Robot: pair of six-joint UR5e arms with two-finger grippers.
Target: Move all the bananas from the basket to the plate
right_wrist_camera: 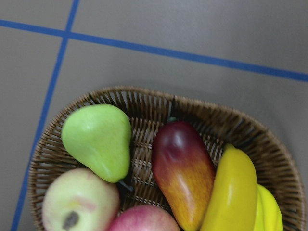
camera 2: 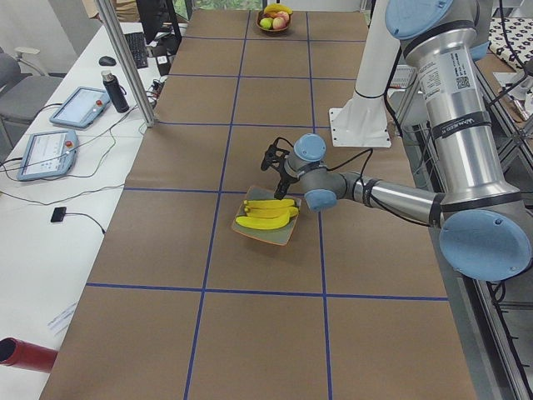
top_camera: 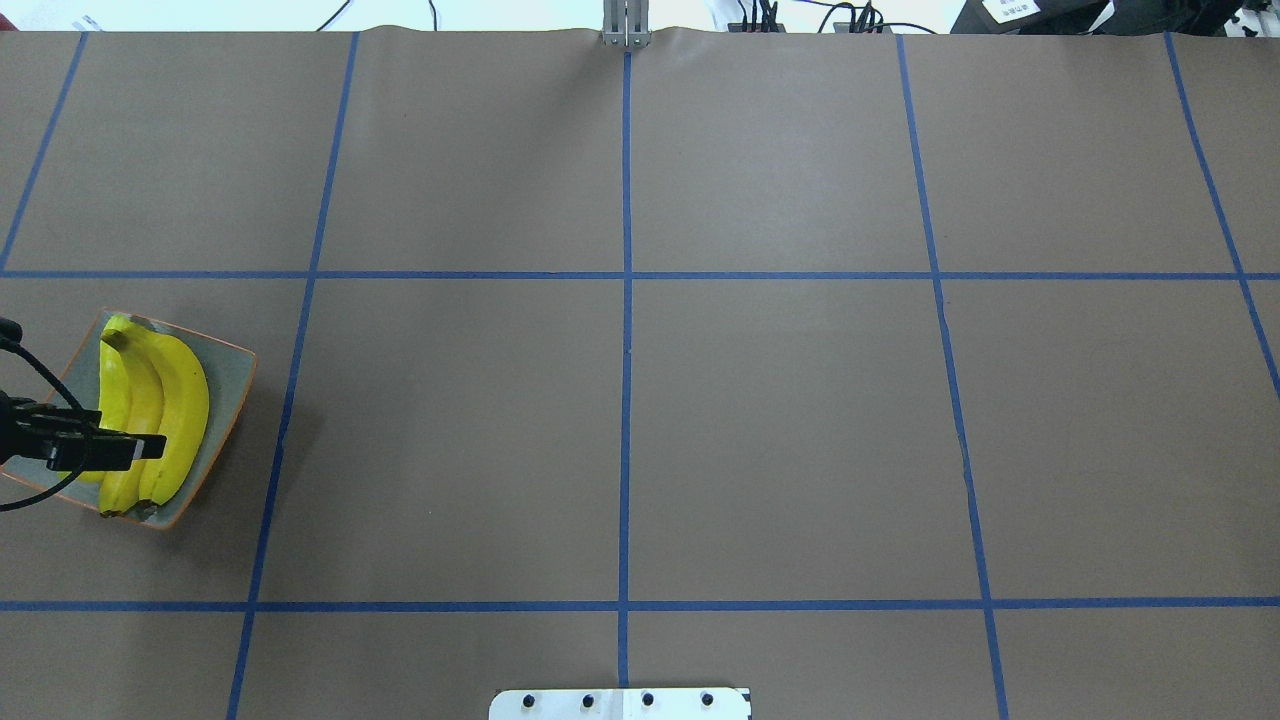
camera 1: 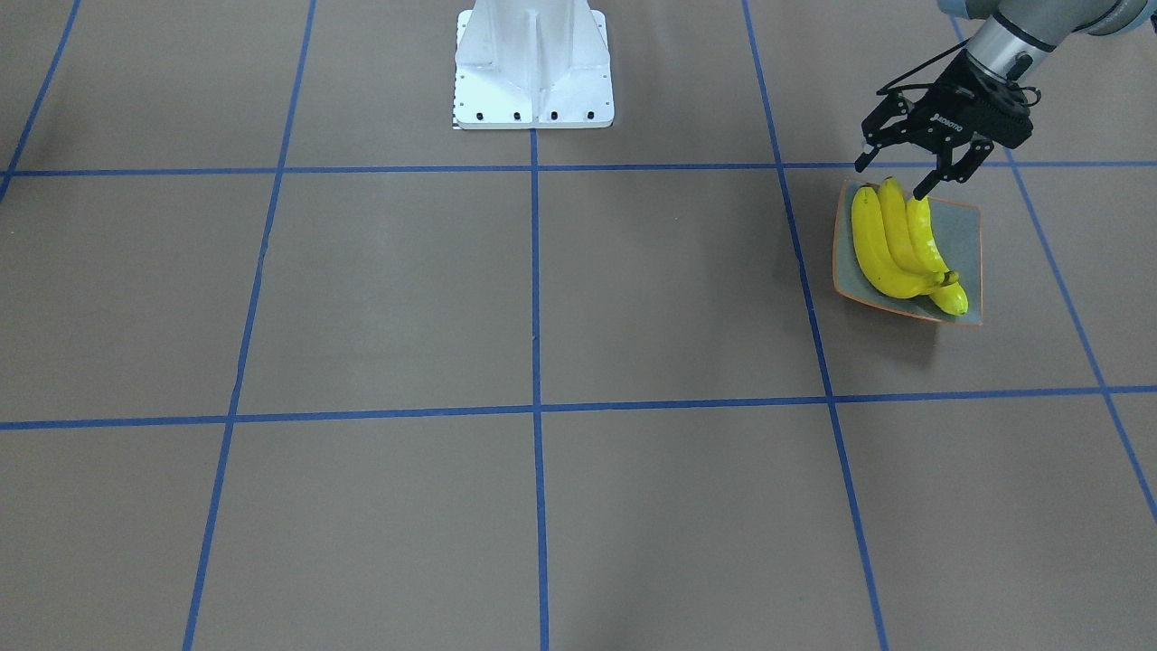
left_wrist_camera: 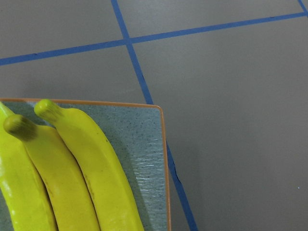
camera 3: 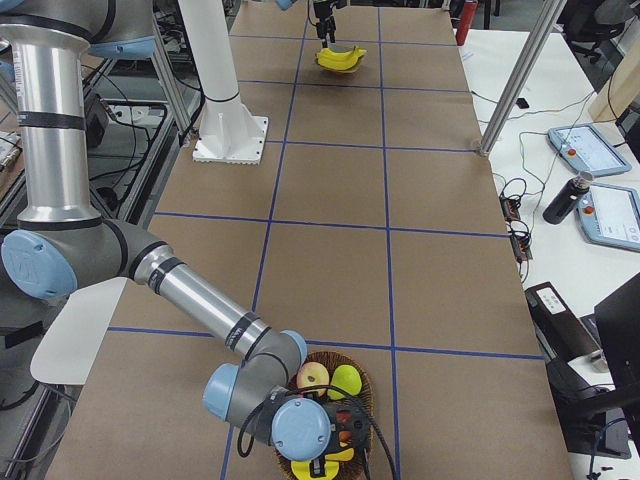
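Observation:
Three yellow bananas (camera 1: 890, 244) lie side by side on the grey-blue plate (camera 1: 965, 237) with its orange rim, and a further yellow end shows at their tip. They also show in the left wrist view (left_wrist_camera: 72, 163). My left gripper (camera 1: 890, 179) is open and empty, well above the plate's edge nearest the robot. More bananas (right_wrist_camera: 231, 192) lie in the wicker basket (right_wrist_camera: 144, 94). My right gripper (camera 3: 330, 435) hangs over the basket; it is open.
The basket also holds a green pear (right_wrist_camera: 98, 139), a red-yellow mango (right_wrist_camera: 183, 171) and apples (right_wrist_camera: 79, 202). The robot's white base (camera 1: 533, 68) stands at the table's middle edge. Blue tape lines cross the brown table.

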